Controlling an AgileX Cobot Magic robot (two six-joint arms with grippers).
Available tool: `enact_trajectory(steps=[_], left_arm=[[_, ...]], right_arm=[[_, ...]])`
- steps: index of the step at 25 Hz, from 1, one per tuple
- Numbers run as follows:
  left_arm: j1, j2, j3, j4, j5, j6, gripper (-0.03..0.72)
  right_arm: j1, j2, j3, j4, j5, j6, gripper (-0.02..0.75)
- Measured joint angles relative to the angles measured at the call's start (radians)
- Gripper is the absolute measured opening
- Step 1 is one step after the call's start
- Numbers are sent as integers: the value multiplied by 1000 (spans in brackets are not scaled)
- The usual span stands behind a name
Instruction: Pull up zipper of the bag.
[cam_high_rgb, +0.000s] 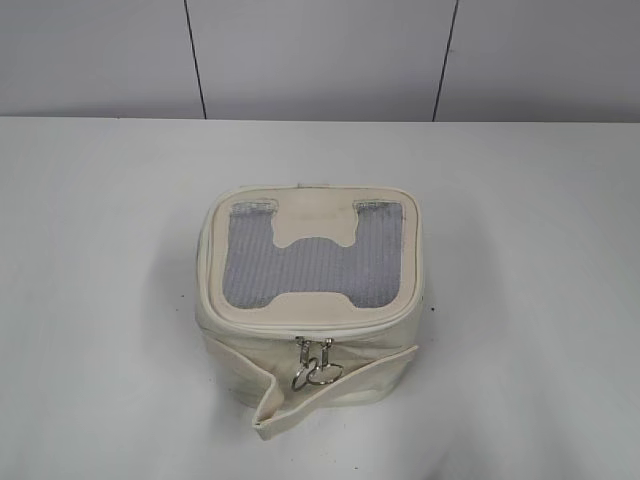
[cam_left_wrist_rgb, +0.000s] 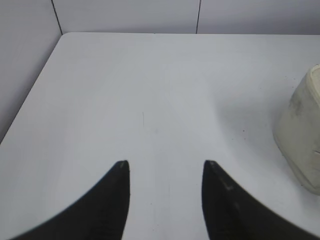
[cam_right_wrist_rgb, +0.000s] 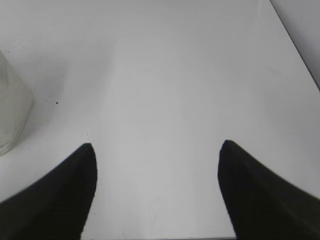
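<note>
The cream-white boxy bag (cam_high_rgb: 310, 300) stands in the middle of the table, lid up, with a grey mesh window. The zipper (cam_high_rgb: 300, 331) runs around the lid rim. Its two silver sliders with ring pulls (cam_high_rgb: 316, 365) hang side by side at the front. A loose cream strap (cam_high_rgb: 330, 395) lies across the front side. My left gripper (cam_left_wrist_rgb: 165, 165) is open and empty over bare table, with the bag's side (cam_left_wrist_rgb: 302, 135) at its right. My right gripper (cam_right_wrist_rgb: 157, 146) is open and empty, with the bag's edge (cam_right_wrist_rgb: 12, 107) at its left. Neither gripper shows in the exterior view.
The white table (cam_high_rgb: 100, 250) spreads on all sides of the bag. A pale panelled wall (cam_high_rgb: 320, 55) stands behind the table's far edge. The table's left edge (cam_left_wrist_rgb: 30, 95) shows in the left wrist view and its right edge (cam_right_wrist_rgb: 295, 45) in the right wrist view.
</note>
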Motion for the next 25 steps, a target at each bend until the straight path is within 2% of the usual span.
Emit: enact_trajectory(steps=[25], left_arm=[[0, 0, 0, 0, 0, -2, 365]], right_arm=[[0, 0, 0, 0, 0, 0, 587]])
